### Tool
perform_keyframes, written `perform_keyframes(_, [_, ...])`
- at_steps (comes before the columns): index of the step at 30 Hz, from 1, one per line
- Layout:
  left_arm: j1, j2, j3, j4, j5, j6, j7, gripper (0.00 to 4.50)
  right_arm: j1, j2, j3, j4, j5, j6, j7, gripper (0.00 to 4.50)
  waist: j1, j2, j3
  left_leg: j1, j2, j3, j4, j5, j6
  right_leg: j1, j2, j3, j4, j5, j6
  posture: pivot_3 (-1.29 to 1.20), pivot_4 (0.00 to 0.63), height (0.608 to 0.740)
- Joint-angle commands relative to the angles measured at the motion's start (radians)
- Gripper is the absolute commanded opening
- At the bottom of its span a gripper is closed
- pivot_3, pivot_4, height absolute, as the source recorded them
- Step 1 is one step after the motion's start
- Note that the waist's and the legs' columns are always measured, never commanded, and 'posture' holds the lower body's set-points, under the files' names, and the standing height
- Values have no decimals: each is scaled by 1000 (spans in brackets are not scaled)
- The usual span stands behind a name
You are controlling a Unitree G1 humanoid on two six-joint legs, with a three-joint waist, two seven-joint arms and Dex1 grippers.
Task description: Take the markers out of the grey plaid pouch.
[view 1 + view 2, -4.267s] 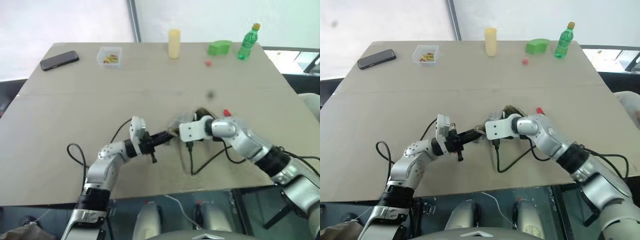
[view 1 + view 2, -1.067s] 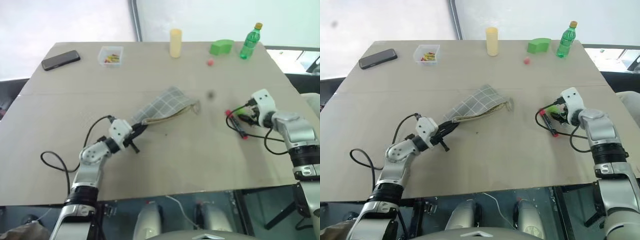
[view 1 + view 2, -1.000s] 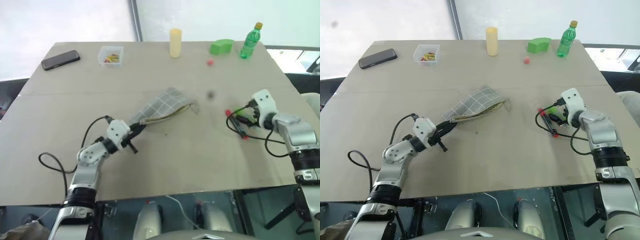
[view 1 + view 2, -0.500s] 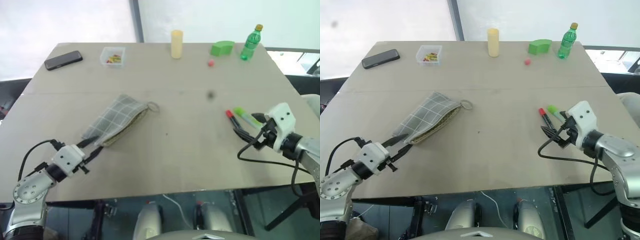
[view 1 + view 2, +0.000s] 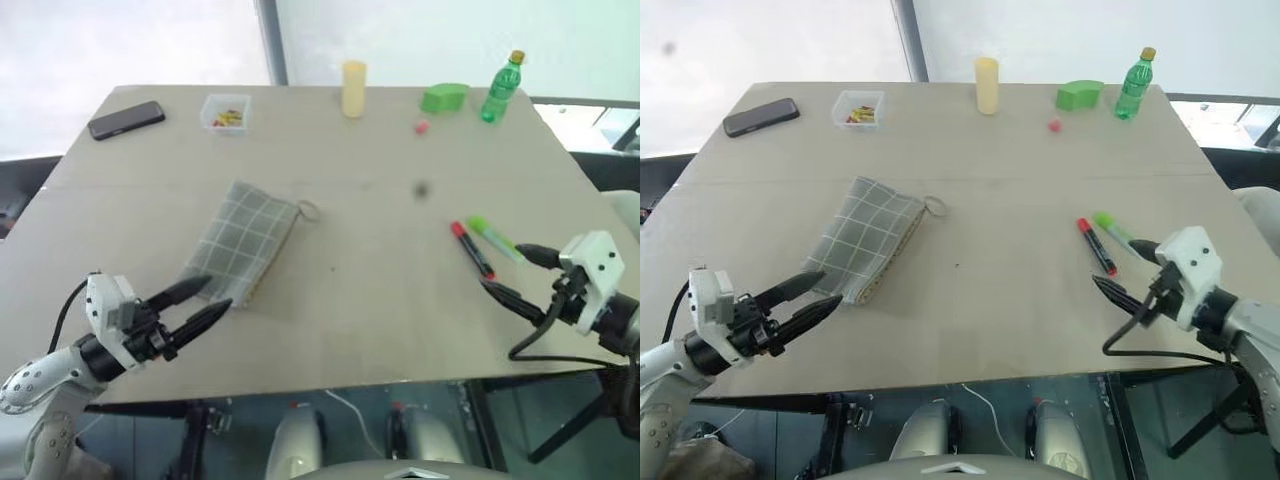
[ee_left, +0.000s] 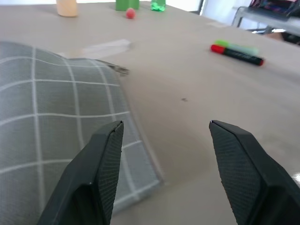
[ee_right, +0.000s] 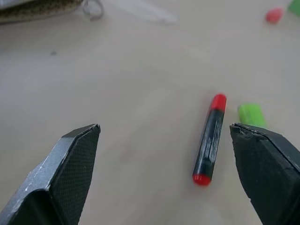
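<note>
While both of my arms sit low at the near edge, the beige table (image 5: 360, 300) stretches ahead to a pale wall with a dark upright post. Along its far side I see a black phone (image 5: 126, 120), a small clear box (image 5: 225, 111) of coloured bits, a yellow cylinder (image 5: 353, 88), a green block (image 5: 444, 97), a small red ball (image 5: 421, 126) and a green bottle (image 5: 502, 85).

The grey plaid pouch (image 5: 240, 243) lies flat toward my left, its ring pull (image 5: 309, 211) pointing toward the middle. Both markers lie side by side toward my right: the red marker (image 5: 471, 249) and, just beyond it, the green marker (image 5: 492, 238), which may be touching it; I cannot tell.

A second ago my left claw pinched the pouch's near corner. Now my left gripper (image 5: 195, 305) is spread and empty, drawn back just short of that corner. My right gripper (image 5: 527, 278) gapes wide, holding nothing, pulled back from the markers it hovered over.
</note>
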Motion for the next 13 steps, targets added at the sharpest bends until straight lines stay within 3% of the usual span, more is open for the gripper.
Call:
perform_keyframes(1, [22, -8, 53, -24, 13, 34, 5, 4431, 38, -21, -77, -57, 21, -16, 8, 4500, -2, 0, 0, 1, 0, 1, 0, 0, 0, 0, 0, 1, 0, 0, 0, 0, 150, 740])
perform_keyframes(13, [144, -35, 144, -18, 100, 42, -30, 4476, 137, -42, -153, -67, 51, -9, 19, 4500, -2, -1, -1, 1, 0, 1, 0, 0, 0, 1, 0, 1, -1, 0, 0, 0, 150, 740])
